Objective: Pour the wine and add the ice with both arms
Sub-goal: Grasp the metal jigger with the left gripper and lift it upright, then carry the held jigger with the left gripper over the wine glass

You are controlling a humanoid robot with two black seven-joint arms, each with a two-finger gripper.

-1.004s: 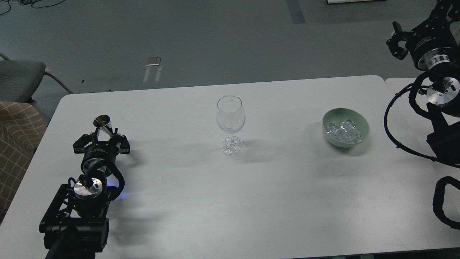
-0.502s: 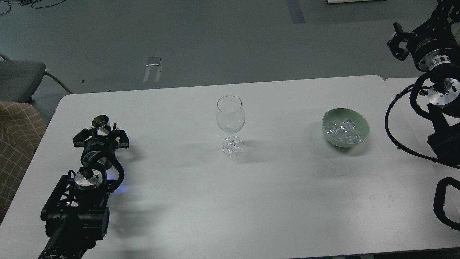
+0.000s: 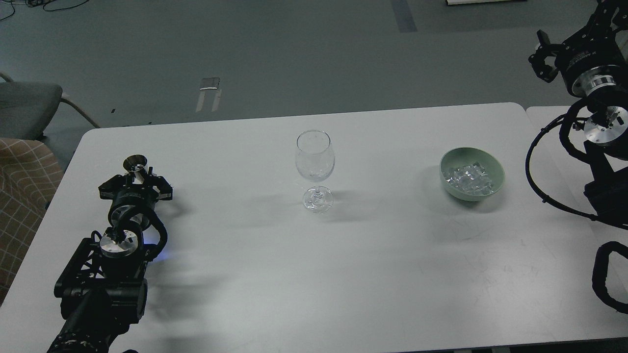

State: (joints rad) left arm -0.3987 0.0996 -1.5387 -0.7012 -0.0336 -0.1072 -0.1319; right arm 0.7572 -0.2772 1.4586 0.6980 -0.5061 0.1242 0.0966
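Low on the left side of the white desk [image 3: 245, 274], the left arm [image 3: 110, 264] reaches forward, and its gripper [image 3: 136, 182] sits at the base of a small shiny metal cup [image 3: 136, 164]. The jaws stand on either side of the cup's narrow lower part and appear closed on it, with the cup's round mouth tipped a little toward the camera. Whether any wine is inside the cup cannot be told from this view.

Near the middle of the desk stands a clear stemmed wine glass [image 3: 315, 164], upright on its round foot, well apart from both arms. Its bowl looks clear; if liquid is in it, the picture is too faint to show it.

Further right rests a pale green bowl [image 3: 495, 166], and in it lies the ice [image 3: 468, 177], a heap of small glinting cubes. The bowl is well apart from the glass.

Up at the right edge, the right arm [image 3: 596, 147] rises above the desk's far corner, cables looping below it. Its gripper [image 3: 543, 55] is raised off the desk, well apart from the bowl; its jaws stand wide open and empty.

A grey chair [image 3: 29, 105] stands on the floor past the desk's left corner.
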